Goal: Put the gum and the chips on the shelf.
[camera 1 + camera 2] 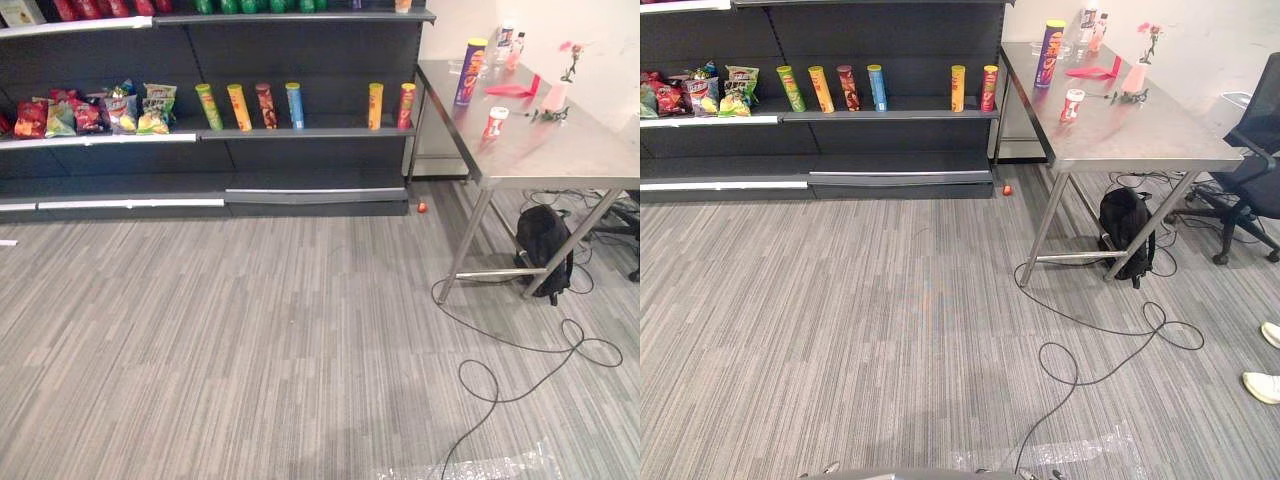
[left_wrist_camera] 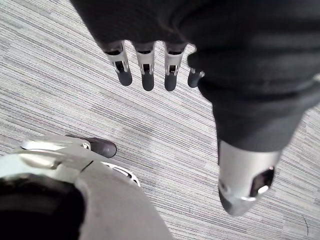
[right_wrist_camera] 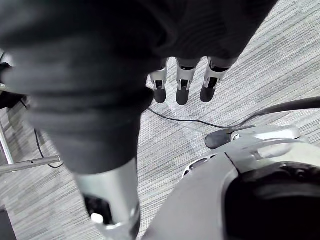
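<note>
Left wrist view gives us the left hand (image 2: 146,67) from very close: its fingers hang straight, side by side, with the dark tips toward the grey striped carpet (image 2: 60,90). The thumb (image 2: 245,180) stands apart, and we see nothing held in it. From the right wrist view we read the same about the right hand (image 3: 182,85): straight, relaxed fingers, the thumb (image 3: 110,200) to one side, nothing between them, carpet below.

The two eye views show us what the wrist views do not, the task's things. The chips can (image 1: 469,72), tall and purple, stands upright on the far part of the steel table (image 1: 570,155) at the right. The gum bottle (image 1: 495,122), small and white with a red lid, stands nearer on the same table, apart from the can. Beside them we see a flat red thing (image 1: 512,90) and a pink vase (image 1: 556,95) with a flower.

The dark shelf (image 1: 300,132) is just left of the table. A row of upright tubes (image 1: 240,107) stands on its middle board, and snack bags (image 1: 100,110) lie further left. A small red thing (image 1: 422,207) lies on the floor by the corner of the shelf's base. A black backpack (image 1: 543,245) sits under the table, against its legs.

The right eye view adds an office chair (image 1: 1255,150) beyond the table and a person's white shoes (image 1: 1265,385) at the edge.
</note>
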